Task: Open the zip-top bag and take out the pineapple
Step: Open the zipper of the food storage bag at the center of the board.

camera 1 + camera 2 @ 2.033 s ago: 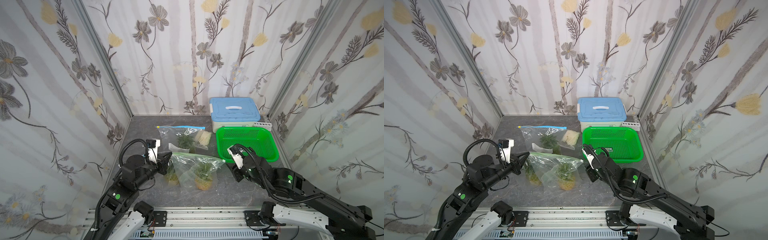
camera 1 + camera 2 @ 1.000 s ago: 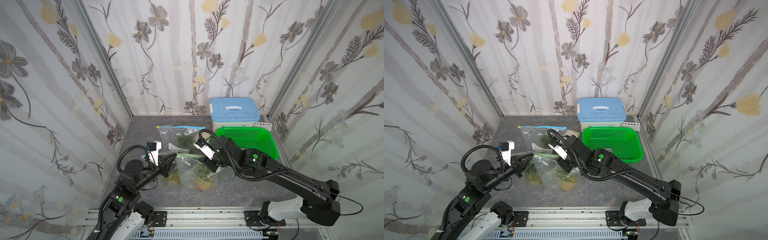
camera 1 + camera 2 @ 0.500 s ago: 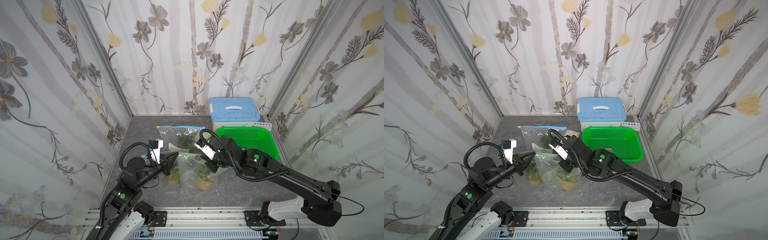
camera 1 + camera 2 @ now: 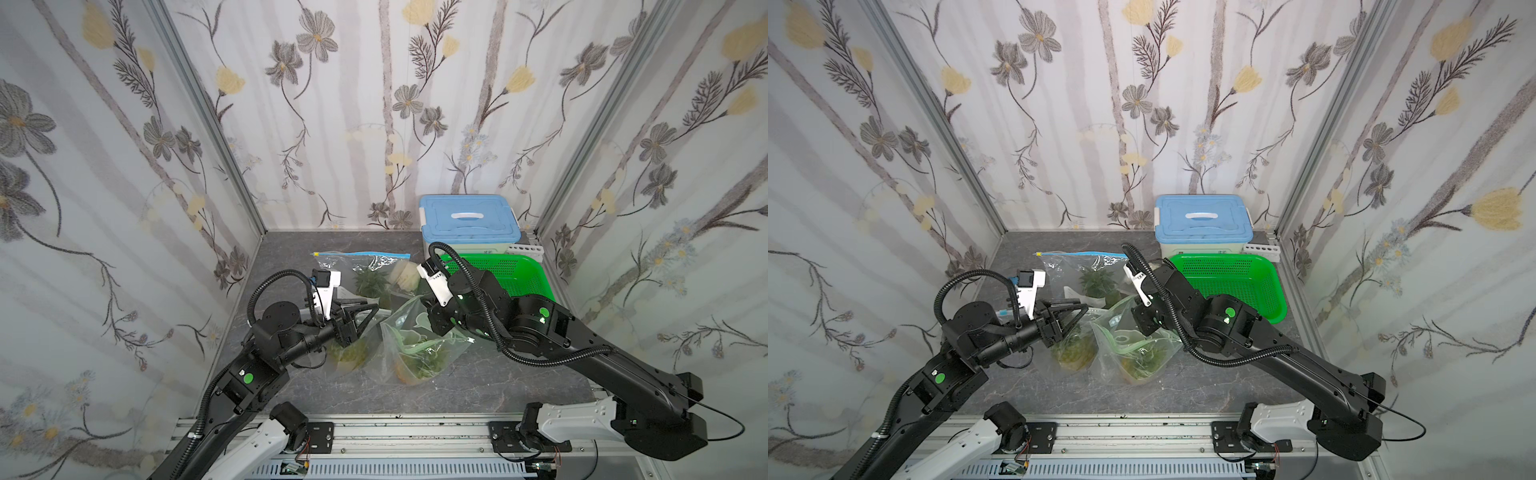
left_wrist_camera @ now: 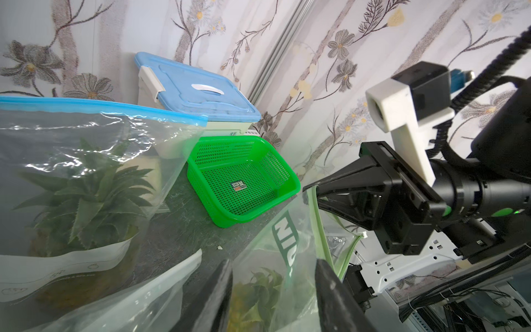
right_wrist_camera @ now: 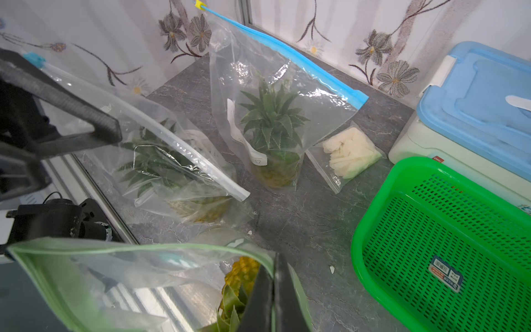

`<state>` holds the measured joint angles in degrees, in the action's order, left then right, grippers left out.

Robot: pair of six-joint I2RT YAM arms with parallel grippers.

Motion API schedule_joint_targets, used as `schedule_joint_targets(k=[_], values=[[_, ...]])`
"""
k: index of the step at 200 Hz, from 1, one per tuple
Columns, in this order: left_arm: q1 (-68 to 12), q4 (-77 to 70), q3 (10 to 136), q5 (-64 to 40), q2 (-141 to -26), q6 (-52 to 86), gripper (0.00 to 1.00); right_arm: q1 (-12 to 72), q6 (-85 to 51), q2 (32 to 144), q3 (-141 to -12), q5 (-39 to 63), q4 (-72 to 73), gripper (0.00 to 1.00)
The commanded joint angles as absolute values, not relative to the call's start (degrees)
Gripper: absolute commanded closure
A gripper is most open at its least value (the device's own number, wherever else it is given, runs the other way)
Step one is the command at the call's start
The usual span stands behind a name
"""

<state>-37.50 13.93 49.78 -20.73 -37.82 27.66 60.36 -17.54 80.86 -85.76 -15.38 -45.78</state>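
Note:
The zip-top bag point(image 4: 415, 340) point(image 4: 1133, 345) with a green zip rim stands upright at the front middle of the table, and a pineapple point(image 4: 417, 368) point(image 6: 240, 273) shows through it. My right gripper point(image 4: 428, 305) point(image 6: 273, 287) is shut on the bag's upper rim, and the mouth gapes beside its fingers. My left gripper point(image 4: 371, 316) point(image 4: 1080, 316) point(image 5: 273, 287) hovers open just left of the bag, with its fingers apart. In the left wrist view the bag point(image 5: 287, 244) lies just beyond the left fingertips.
A second bagged pineapple point(image 4: 349, 353) lies under my left gripper. A blue-zip bag point(image 4: 365, 274) with another pineapple and a small bag of pale pieces point(image 4: 405, 274) sit behind. A green basket point(image 4: 519, 274) and a blue-lidded box point(image 4: 469, 220) stand at the back right.
My right arm reached across from the right and its gripper shut on the bag's rim. My left gripper went from shut to open beside the bag.

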Motion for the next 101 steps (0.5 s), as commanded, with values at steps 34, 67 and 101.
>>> schedule_joint_targets(k=[34,67,101], values=[[-43.4,16.8,53.1,-15.4,-40.6,28.7,0.48,60.1,-24.9,82.4,-88.1,-20.8,-45.3,1.0],[-48.3,22.0,56.3,-11.2,-41.5,28.9,0.44,59.9,-24.4,84.8,-89.6,-20.8,-45.1,1.0],[-52.8,29.8,58.6,-1.2,-40.0,29.4,0.42,58.8,-24.5,86.5,-90.8,-20.8,-44.1,1.0]])
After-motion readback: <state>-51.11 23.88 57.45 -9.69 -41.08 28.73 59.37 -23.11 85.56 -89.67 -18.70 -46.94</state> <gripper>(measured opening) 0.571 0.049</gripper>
